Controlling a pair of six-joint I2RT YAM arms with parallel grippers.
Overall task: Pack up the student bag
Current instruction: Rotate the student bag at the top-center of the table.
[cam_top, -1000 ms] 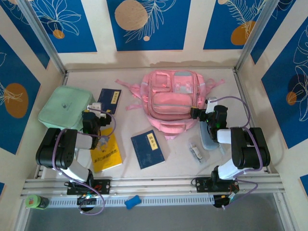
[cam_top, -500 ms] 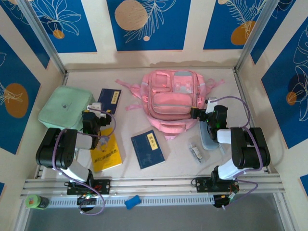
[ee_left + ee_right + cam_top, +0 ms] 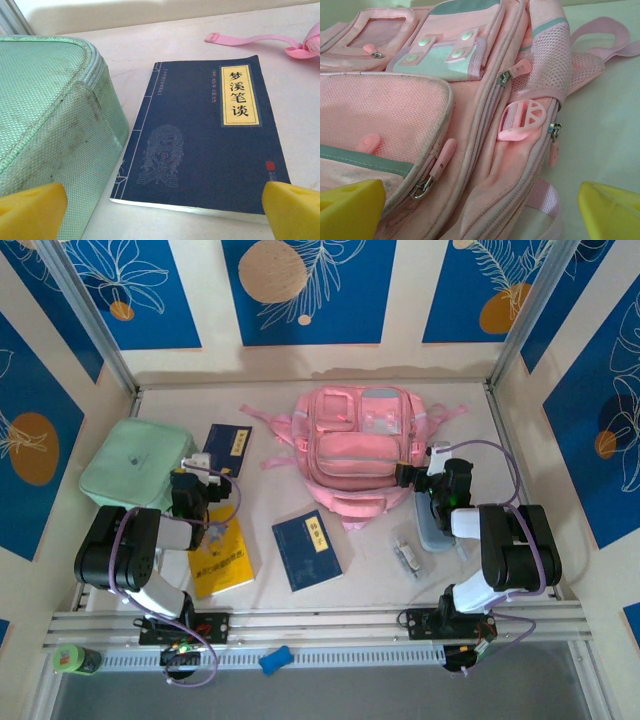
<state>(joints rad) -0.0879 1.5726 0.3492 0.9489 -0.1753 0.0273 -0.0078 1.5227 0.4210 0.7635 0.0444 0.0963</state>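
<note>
Pink student bag [image 3: 358,455] lies zipped at the far middle of the table [image 3: 262,490], just ahead of your right gripper [image 3: 480,212], which gapes wide and empty like the left gripper [image 3: 160,210], so square up on the zip pull [image 3: 441,156] before pinching.

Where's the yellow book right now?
Top view, left side: the yellow book lies flat just left of the central dark blue book, nearer the arm bases than the mint green case.
</note>
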